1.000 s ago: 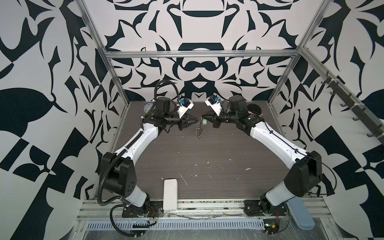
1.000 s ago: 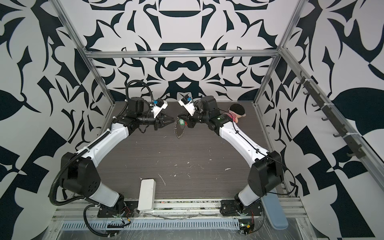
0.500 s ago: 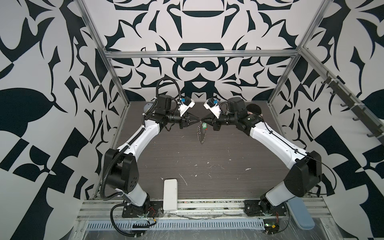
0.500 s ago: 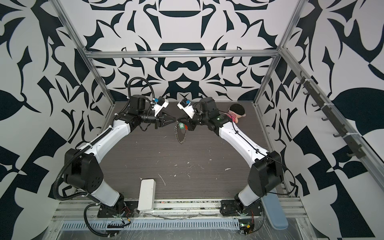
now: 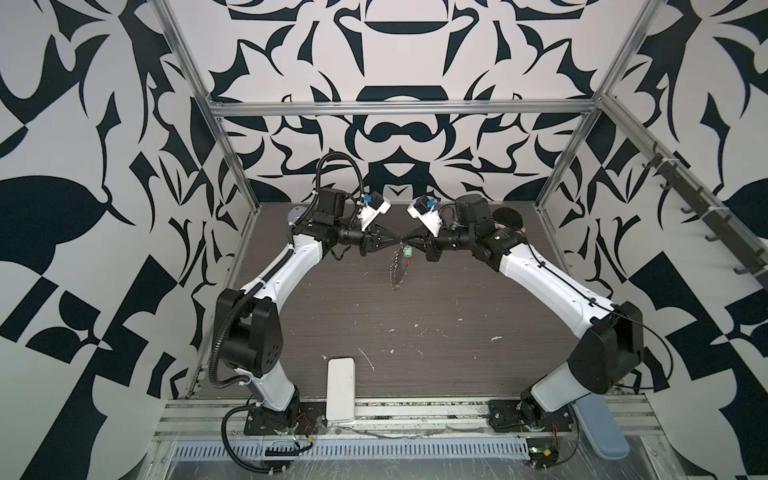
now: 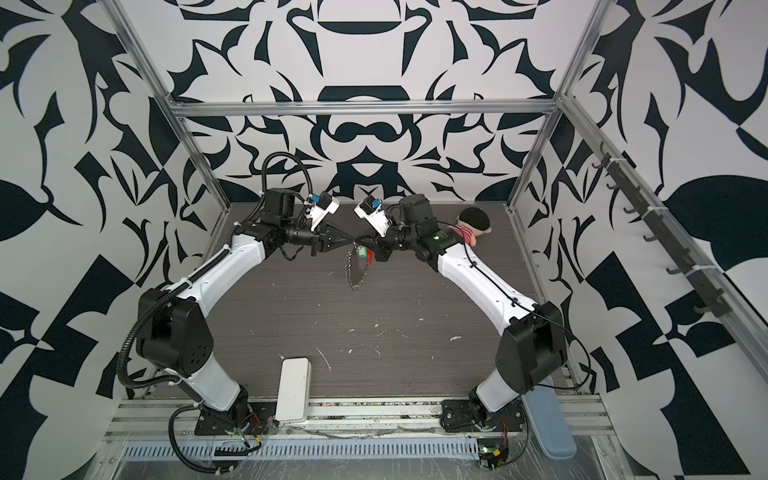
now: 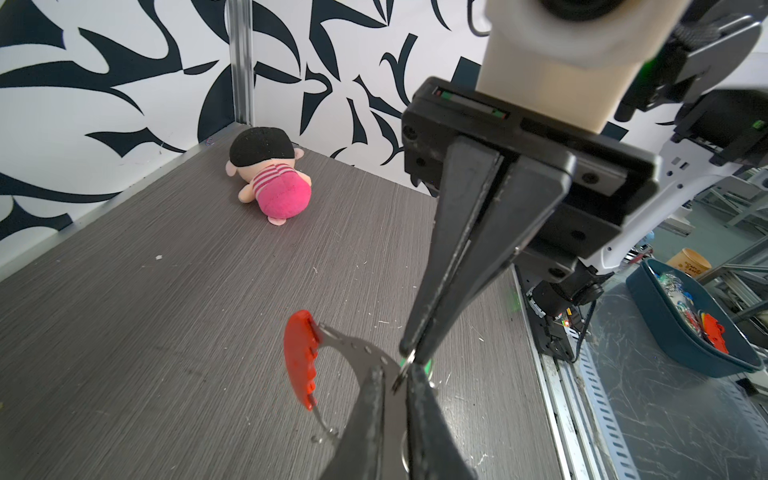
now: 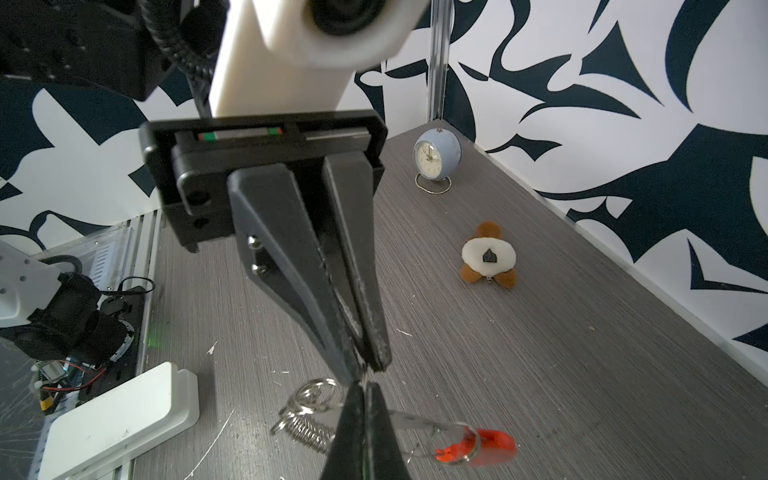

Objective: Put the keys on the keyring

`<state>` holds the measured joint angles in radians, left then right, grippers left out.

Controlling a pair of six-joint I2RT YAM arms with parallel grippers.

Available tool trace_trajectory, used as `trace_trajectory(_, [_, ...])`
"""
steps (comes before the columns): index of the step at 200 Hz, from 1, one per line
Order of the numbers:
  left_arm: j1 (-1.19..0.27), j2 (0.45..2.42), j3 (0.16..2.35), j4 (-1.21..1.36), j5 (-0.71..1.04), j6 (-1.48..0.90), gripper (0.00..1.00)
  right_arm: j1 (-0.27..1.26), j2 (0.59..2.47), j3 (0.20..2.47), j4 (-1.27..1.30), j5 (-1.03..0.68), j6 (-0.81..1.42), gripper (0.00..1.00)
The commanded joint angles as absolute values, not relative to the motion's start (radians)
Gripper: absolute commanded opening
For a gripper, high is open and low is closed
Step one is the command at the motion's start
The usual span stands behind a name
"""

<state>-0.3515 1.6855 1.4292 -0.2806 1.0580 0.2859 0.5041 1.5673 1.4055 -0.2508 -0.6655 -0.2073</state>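
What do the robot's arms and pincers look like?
Both arms have white shells with chunky black joints. A ribbed black hose loops along the left arm; a thin black wire runs down the right arm. The left pincer and right pincer each have two black pointed fingers under a white camera block.

We found the table (image 5: 415, 353) bare at its middle; the keyring (image 5: 395, 274) hung above its far half; a doll (image 6: 473, 224), clock (image 8: 436, 156) and plush (image 8: 488, 257) lined the far wall.
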Motion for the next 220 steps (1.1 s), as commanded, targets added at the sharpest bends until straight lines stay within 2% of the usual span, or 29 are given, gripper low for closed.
trace_trajectory(1, [-0.347, 1.704, 1.465, -0.310, 1.080, 0.291, 0.14, 0.522, 1.529, 1.443, -0.190, -0.725, -0.187, 0.00])
trace_trajectory(29, [-0.352, 1.706, 1.470, -0.313, 1.099, 0.290, 0.00, 0.523, 1.542, 1.454, -0.184, -0.731, -0.175, 0.00])
trace_trajectory(82, [-0.355, 1.682, 1.443, -0.289, 1.090, 0.287, 0.00, 0.526, 1.551, 1.462, -0.153, -0.729, -0.141, 0.00])
trace_trajectory(162, [-0.355, 1.631, 1.219, 0.379, 0.963, -0.252, 0.00, 0.522, 1.496, 1.379, -0.021, -0.667, -0.045, 0.00])
trace_trajectory(189, [-0.355, 1.635, 1.206, 0.399, 0.976, -0.278, 0.00, 0.520, 1.483, 1.365, -0.019, -0.674, -0.044, 0.00])
trace_trajectory(195, [-0.354, 1.634, 1.214, 0.369, 0.981, -0.264, 0.12, 0.519, 1.481, 1.365, -0.024, -0.681, -0.047, 0.00])
trace_trajectory(199, [-0.354, 1.634, 1.218, 0.350, 0.987, -0.251, 0.15, 0.520, 1.481, 1.364, -0.027, -0.684, -0.050, 0.00])
trace_trajectory(213, [-0.354, 1.631, 1.225, 0.316, 1.006, -0.226, 0.16, 0.520, 1.476, 1.359, -0.027, -0.691, -0.053, 0.00])
trace_trajectory(220, [-0.353, 1.631, 1.224, 0.315, 1.005, -0.223, 0.14, 0.519, 1.474, 1.355, -0.023, -0.695, -0.052, 0.00])
